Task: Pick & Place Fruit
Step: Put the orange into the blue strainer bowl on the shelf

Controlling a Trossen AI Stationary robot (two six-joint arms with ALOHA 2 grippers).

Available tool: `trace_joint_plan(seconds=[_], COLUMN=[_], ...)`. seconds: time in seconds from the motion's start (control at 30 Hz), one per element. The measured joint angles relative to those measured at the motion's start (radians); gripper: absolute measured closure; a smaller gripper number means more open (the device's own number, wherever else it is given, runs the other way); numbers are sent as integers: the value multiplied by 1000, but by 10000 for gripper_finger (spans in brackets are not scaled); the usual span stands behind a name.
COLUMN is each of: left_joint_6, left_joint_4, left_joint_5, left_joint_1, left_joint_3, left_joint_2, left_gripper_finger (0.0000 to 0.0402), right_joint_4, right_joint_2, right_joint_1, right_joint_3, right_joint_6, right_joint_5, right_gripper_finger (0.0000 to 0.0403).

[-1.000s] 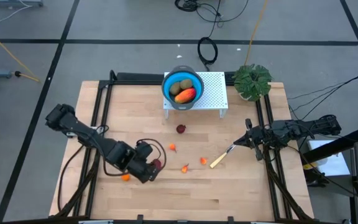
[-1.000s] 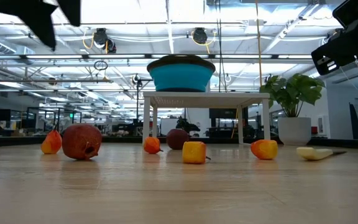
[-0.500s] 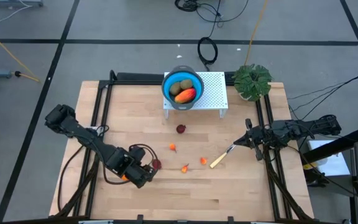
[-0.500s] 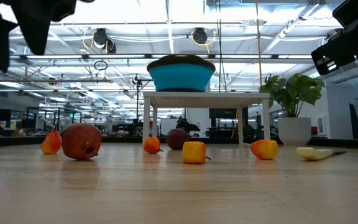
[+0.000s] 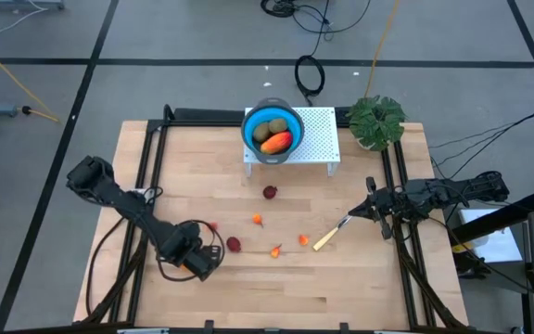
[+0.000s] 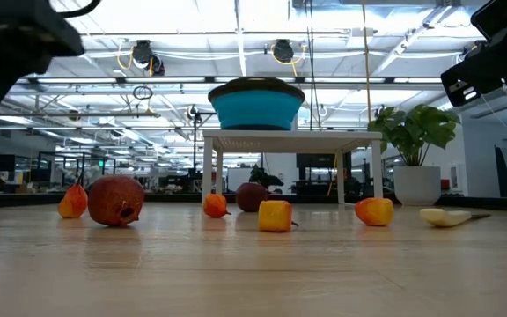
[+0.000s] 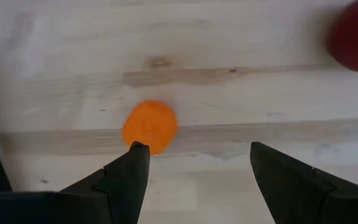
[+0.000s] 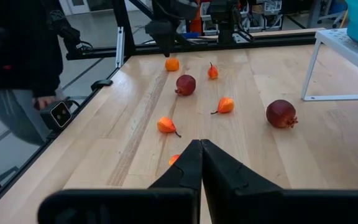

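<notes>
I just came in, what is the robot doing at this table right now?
It is sorting toy fruit into the blue bowl on the white stand, which already holds three pieces. The left gripper hangs open just above a small orange fruit near the table's front left, and holds nothing. A dark red ball lies close by, a second one sits nearer the stand, and a few small orange pieces lie between them. The right gripper waits shut at the right edge, by the knife.

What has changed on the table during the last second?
The left end effector, open, drew back toward the table's left front edge, uncovering the dark red ball, and now hangs over a small orange fruit. Nothing was gripped or released. The right end effector, the bowl and the other fruits stayed put.
</notes>
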Motion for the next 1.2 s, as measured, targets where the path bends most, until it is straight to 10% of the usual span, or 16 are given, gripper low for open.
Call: trace_joint_plan(seconds=[1.2], left_joint_6=[-96], left_joint_4=[2], left_joint_5=[88], left_joint_1=[-5], left_joint_3=[-69], left_joint_2=[0], left_gripper_finger=[124], right_joint_4=[0], right_joint_2=[0], right_joint_1=[0], right_joint_3=[0], right_joint_6=[-53], right_joint_5=[0], right_gripper_finger=[403])
